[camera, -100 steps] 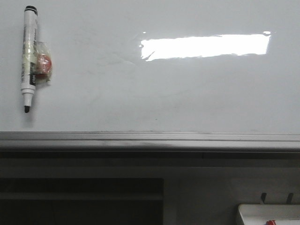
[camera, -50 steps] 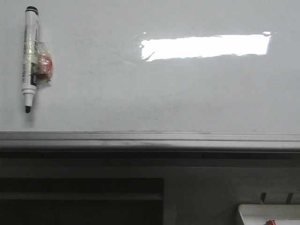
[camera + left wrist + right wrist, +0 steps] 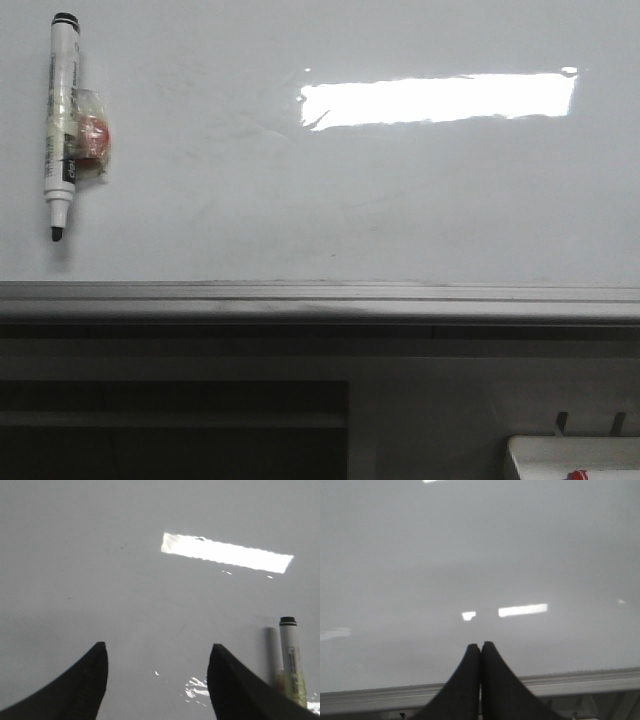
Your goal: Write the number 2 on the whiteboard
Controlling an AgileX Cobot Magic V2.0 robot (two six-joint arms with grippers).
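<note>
The whiteboard (image 3: 420, 200) looks glossy and smooth, mirroring a bright light; its bottom rail (image 3: 320, 298) is dull grey metal; the marker (image 3: 61, 120) is shiny plastic.

You've got a black-capped dry-erase marker (image 3: 62, 125) hanging upright at the far left in the front view, tip down, cap end up. A small red object in clear wrap (image 3: 93, 137) sits touching its right side, about mid-barrel. Low right corner, a white tray (image 3: 545, 452) pokes in, with a red bit (image 3: 580, 476) at its edge. You see the marker's capped end in the left wrist view too.
</note>
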